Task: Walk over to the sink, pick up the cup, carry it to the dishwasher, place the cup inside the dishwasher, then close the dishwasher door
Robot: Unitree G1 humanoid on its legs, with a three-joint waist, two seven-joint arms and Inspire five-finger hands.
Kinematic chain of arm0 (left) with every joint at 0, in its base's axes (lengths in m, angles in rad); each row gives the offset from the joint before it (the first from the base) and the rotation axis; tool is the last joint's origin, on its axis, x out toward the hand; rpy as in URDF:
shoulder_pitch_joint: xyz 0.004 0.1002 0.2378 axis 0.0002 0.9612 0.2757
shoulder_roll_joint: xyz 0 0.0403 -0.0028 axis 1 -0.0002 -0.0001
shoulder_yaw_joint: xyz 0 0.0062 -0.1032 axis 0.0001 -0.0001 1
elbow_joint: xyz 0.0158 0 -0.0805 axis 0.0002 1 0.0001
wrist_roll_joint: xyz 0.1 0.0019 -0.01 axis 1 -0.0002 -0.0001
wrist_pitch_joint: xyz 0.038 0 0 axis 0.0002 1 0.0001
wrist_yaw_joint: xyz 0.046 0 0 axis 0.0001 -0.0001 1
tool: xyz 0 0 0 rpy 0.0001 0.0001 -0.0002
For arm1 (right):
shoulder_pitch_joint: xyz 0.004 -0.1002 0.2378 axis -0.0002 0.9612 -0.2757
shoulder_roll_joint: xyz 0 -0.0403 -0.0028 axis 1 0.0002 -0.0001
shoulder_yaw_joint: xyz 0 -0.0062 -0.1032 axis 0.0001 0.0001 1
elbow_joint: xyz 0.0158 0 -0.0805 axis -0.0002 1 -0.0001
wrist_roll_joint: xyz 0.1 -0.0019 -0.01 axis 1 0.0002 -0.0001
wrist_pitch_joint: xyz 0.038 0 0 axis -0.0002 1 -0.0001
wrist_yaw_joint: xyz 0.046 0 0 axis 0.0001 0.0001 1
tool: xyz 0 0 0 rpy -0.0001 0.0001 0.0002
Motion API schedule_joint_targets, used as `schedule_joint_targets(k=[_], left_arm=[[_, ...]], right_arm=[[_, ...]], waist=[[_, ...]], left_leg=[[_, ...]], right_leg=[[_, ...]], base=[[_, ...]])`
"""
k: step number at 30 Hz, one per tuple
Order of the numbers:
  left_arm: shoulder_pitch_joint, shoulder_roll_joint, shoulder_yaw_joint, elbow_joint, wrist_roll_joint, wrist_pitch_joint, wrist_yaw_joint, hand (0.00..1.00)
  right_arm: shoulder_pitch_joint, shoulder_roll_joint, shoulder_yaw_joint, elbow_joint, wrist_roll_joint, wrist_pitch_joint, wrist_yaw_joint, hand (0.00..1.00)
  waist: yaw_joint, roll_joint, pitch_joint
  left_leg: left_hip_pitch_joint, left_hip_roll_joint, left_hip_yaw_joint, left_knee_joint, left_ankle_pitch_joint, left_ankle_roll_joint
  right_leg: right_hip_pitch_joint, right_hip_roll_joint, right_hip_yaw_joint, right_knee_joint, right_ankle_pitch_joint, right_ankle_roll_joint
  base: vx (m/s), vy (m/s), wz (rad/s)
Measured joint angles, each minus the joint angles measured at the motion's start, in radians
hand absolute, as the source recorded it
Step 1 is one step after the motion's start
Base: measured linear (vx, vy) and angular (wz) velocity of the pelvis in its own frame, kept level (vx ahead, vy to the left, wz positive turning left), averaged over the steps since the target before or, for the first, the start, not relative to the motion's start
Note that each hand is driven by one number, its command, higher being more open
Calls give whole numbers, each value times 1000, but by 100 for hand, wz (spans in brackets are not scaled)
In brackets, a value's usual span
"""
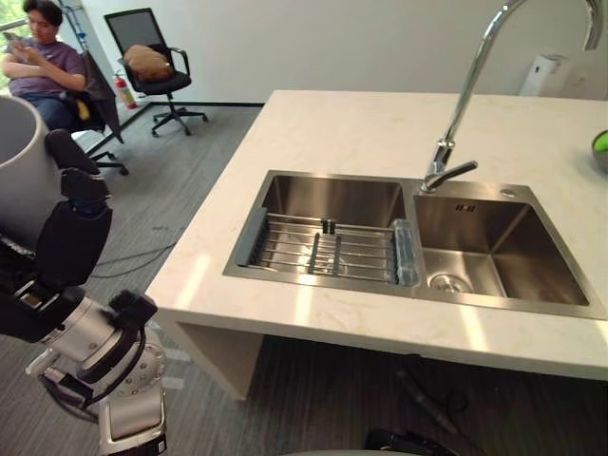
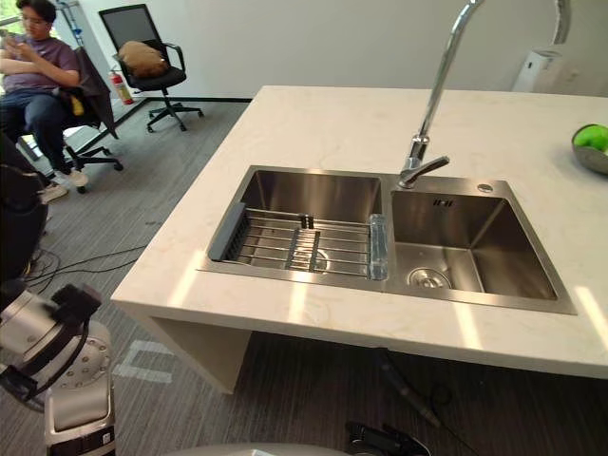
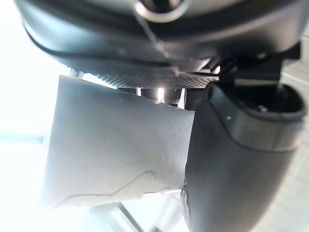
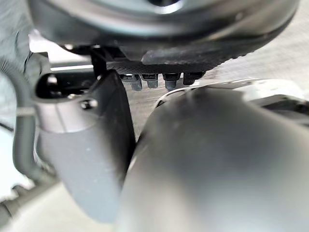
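Dark left hand [image 3: 236, 169] clasps a smooth, pale grey cup [image 3: 116, 150]; the right hand [image 4: 82, 145] is open. Beyond, a brushed-steel double sink [image 1: 332, 199] sits in a cream stone counter [image 1: 361, 133].

White wall [image 1: 332, 38]; grey carpet [image 1: 180, 180]; black office chair [image 1: 152, 57]; pale countertop [image 1: 361, 123].

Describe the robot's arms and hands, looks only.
Left arm: silver-grey shells with black joints. Left robot hand: dark and matte. Right robot hand: dark housing with a textured underside and a light grey thumb.
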Motion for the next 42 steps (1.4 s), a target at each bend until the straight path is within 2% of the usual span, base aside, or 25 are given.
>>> schedule_joint_targets(k=[2,5,6,7,8,9,10,11,13,15,16,17,19,20,21,22,23,24,25,27,29,31,39,40,42], left_arm=[[38,-29,5,-8,-10,29,-28,0],[59,-88,8,-10,-57,38,-87,0],[67,-106,11,-11,-78,35,-95,0],[84,-116,21,-13,-91,33,-92,0],[86,-118,35,-16,-93,33,-90,0],[82,-120,38,-30,-113,25,-96,0],[87,-134,21,-50,-132,0,-102,0],[106,-149,9,-85,-151,-25,-111,0],[110,-151,-39,-135,-164,-75,-125,0],[111,-148,-114,-179,-159,-133,-141,0],[109,-147,-160,-192,-151,-165,-158,0],[97,-142,-191,-191,-143,-180,-186,0],[91,-132,-230,-189,-157,-173,-211,0],[87,-129,-253,-185,-168,-163,-214,0],[71,-122,-287,-170,-180,-151,-220,0],[18,-92,-356,-129,-194,-141,-234,0],[-29,-68,-400,-86,-206,-145,-242,0],[-92,-56,-447,2,-207,-164,-257,0],[-127,-55,-482,77,-208,-167,-260,0],[-140,-50,-532,199,-227,-158,-261,0],[-139,-32,-542,257,-225,-117,-243,0],[-139,-3,-533,265,-223,-98,-229,0],[-122,12,-508,268,-194,-87,-255,0],[-74,82,-484,265,-227,-68,-293,0],[-74,82,-484,265,-227,-68,-293,0]], right_arm=[[0,-9,1,4,-6,1,0,100],[-1,-41,17,56,-12,0,-7,100],[-6,-52,25,63,-12,-5,-8,100],[-12,-52,24,65,-12,-6,-12,100],[-18,-49,25,63,-11,-8,-11,100],[-35,-42,25,74,12,-16,-9,100],[-66,-47,18,110,43,-20,-16,100],[-90,-53,18,120,57,-10,-23,100],[-91,-48,18,95,66,-10,-23,100],[-92,-44,17,83,68,-3,-23,100],[-98,-49,11,79,69,11,-28,100],[-98,-37,-4,77,85,28,-37,100],[-100,6,-8,74,96,56,-52,100],[-101,20,-15,54,101,62,-62,100],[-96,34,-17,28,116,71,-78,100],[-81,45,-26,-11,147,73,-98,100],[-78,56,-38,-38,194,71,-118,100],[-76,87,-65,-61,284,57,-148,100],[-74,101,-65,-78,325,46,-166,100],[-74,103,-60,-101,354,40,-185,100],[-84,103,-39,-113,363,36,-196,100],[-97,111,-18,-117,359,42,-196,100],[-94,101,34,-120,339,57,-202,100],[-79,128,66,-86,316,36,-189,100],[-79,128,66,-86,316,36,-189,100]], waist=[[18,0,0],[67,13,7],[97,20,11],[122,10,9],[120,0,10],[99,-23,14],[97,-24,20],[102,-27,21],[85,-24,20],[73,-9,13],[67,5,13],[63,-1,17],[64,-35,39],[66,-41,43],[65,-47,47],[44,-31,44],[30,-24,53],[10,-23,62],[-1,-21,65],[-18,-27,63],[-23,-27,65],[-24,-49,75],[-23,-50,63],[-41,-112,17],[-41,-113,17]], left_leg=[[-54,-18,-66,-16,66,-11],[-96,-51,-61,-53,151,17],[-102,-62,-27,-83,161,128],[-98,-74,62,-126,122,335],[-100,-68,129,-135,81,350],[-116,-53,213,-119,62,324],[-175,-10,312,0,66,286],[-188,27,412,118,69,282],[-162,92,516,197,81,263],[-127,135,568,171,137,185],[-107,111,570,101,155,75],[-84,44,554,16,161,41],[-64,-44,498,-35,180,39],[-66,-70,463,-47,177,52],[-70,-94,413,-64,178,69],[-78,-113,319,-88,186,94],[-95,-110,240,-106,192,124],[-98,-105,141,-143,204,162],[-96,-109,84,-158,218,160],[-80,-130,25,-162,227,145],[-54,-153,17,-162,226,122],[-22,-173,19,-163,211,97],[-4,-127,21,-170,187,54],[-6,-142,17,-172,197,57],[-6,-142,17,-172,197,57]], right_leg=[[12,-23,-110,1,-7,1],[77,-59,-314,3,-46,16],[96,-72,-374,21,-69,20],[102,-95,-416,36,-93,19],[111,-100,-435,29,-99,21],[125,-125,-488,18,-92,20],[137,-158,-583,51,-104,26],[155,-194,-644,77,-105,22],[217,-213,-755,88,-100,28],[263,-215,-851,106,-82,57],[292,-231,-911,132,-65,83],[323,-275,-967,177,-58,91],[369,-363,-1004,260,-32,62],[380,-403,-983,315,-4,25],[375,-443,-901,394,42,-39],[350,-454,-708,474,75,-87],[300,-383,-517,480,-106,10],[237,-228,-277,424,-292,17],[199,-141,-123,374,-348,23],[120,-50,79,318,-396,48],[48,-36,154,224,-358,31],[17,-52,158,167,-194,24],[48,-4,137,128,-196,12],[103,-5,103,34,-146,15],[103,-5,103,34,-146,15]], base=[[-21,-74,197],[-48,-8,214],[-136,36,217],[-111,44,201],[-63,26,213],[-68,123,243],[-47,173,256],[-30,197,190],[39,177,170],[73,235,167],[139,330,161],[165,421,171],[128,387,126],[142,328,118],[179,277,180],[161,212,215],[106,47,266],[83,-94,237],[105,-124,198],[135,-100,120],[185,-66,54],[151,-81,9],[48,-107,-1],[0,0,0],[0,0,0]])
